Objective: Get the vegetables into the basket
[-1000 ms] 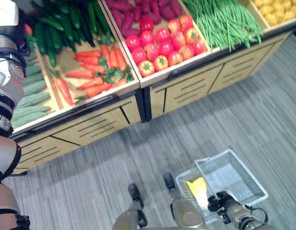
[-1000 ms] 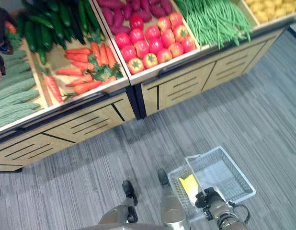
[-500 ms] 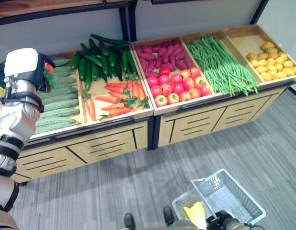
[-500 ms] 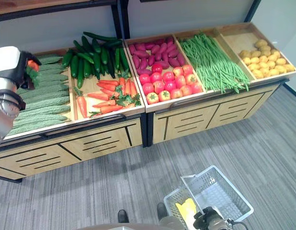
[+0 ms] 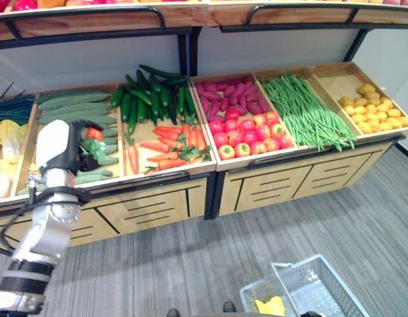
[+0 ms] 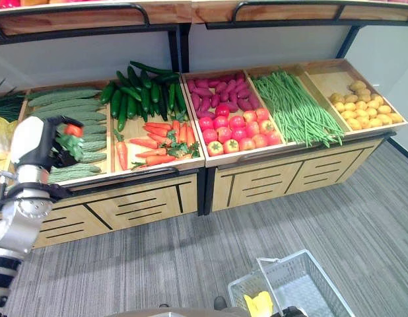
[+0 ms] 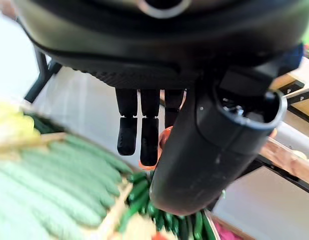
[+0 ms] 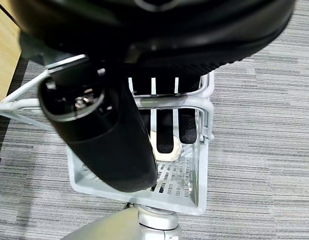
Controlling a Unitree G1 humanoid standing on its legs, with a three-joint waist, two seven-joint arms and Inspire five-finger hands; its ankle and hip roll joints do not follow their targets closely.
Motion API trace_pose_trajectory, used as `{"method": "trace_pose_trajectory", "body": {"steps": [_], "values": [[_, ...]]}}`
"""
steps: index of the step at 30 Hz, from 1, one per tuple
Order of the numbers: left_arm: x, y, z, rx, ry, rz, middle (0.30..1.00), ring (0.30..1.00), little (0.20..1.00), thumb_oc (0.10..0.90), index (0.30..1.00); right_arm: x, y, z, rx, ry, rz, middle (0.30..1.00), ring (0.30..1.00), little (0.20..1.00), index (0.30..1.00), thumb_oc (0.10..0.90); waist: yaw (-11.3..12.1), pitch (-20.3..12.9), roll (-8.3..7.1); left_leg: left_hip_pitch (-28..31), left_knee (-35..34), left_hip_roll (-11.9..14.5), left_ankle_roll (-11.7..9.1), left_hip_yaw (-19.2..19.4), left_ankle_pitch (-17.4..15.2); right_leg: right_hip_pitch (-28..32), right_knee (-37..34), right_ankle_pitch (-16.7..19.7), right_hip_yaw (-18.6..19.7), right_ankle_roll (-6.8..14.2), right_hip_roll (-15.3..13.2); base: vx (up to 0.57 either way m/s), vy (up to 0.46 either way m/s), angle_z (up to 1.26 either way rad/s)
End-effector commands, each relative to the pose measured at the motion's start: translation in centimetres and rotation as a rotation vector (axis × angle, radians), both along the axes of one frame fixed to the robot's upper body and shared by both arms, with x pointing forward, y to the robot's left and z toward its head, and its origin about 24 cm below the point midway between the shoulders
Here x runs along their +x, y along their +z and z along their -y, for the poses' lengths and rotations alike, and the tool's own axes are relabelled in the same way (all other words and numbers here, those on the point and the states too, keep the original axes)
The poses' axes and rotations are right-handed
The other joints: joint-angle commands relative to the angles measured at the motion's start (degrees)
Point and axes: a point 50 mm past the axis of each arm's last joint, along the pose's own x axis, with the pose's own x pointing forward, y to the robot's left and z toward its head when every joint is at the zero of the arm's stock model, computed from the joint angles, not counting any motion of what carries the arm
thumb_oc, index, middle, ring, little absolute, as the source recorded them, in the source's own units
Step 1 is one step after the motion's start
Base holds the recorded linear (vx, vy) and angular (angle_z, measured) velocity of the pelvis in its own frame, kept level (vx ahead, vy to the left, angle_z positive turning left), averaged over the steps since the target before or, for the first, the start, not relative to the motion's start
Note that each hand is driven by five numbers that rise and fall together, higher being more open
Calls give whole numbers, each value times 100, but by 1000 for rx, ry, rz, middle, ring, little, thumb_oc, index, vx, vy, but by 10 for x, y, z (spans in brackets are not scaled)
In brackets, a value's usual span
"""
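My left hand [image 5: 55, 145] is raised over the bumpy-cucumber bin at the stand's left and is shut on a carrot [image 5: 92, 135], orange with green leaves. In the left wrist view the carrot [image 7: 163, 141] shows between the thumb [image 7: 204, 140] and the fingers. The light blue-grey plastic basket [image 5: 316, 284] hangs low at the front right, above the grey floor, with a yellow item [image 5: 270, 306] inside. My right hand [image 8: 114, 135] is curled round the basket's handle [image 8: 194, 102]. More carrots [image 5: 168, 140] lie in the middle bin.
The wooden stand [image 5: 158, 198] holds bins of bumpy cucumbers [image 5: 72, 109], dark cucumbers [image 5: 148, 96], tomatoes [image 5: 247, 132], purple roots [image 5: 227, 99], green beans [image 5: 306, 112] and yellow produce [image 5: 372, 109]. An upper shelf [image 5: 191, 16] overhangs the back. Grey carpet lies in front.
The camera has tilted up, so the stand sits lower in view. My left hand, still holding the carrot, has come from the cucumber bin's back left toward its front.
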Motion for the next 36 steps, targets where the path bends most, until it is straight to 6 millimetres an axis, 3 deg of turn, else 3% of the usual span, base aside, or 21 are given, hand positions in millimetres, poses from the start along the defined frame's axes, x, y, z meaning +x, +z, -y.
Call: {"method": "trace_pose_trajectory", "body": {"steps": [1,8,22,36], "values": [[8,75,-1,77,-28,312,300,300,300,400,300,8,7,17,-51,47,3,300,300,300,300,400,-55,-391,80,176,60,-30,-126,-310,-368,-26,79,-179,-300,485,-287,0,17,7],[-7,60,11,0,-71,318,300,300,300,400,300,6,5,14,-43,64,-6,300,300,300,300,400,3,-421,3,242,63,-33,-89,-328,-411,59,84,-219,-359,469,-279,-7,8,3],[-41,12,40,-329,-226,202,300,300,300,400,300,-1,4,11,-36,40,3,300,300,300,300,400,88,-316,-92,278,48,-38,-31,-387,-390,136,104,-213,-423,453,-306,-15,8,2],[-44,4,43,-373,-244,152,300,300,300,400,300,0,4,13,-56,57,4,300,300,300,300,400,99,-181,-102,304,48,-62,-1,-415,-407,167,128,-205,-438,460,-341,-11,7,3]]}}
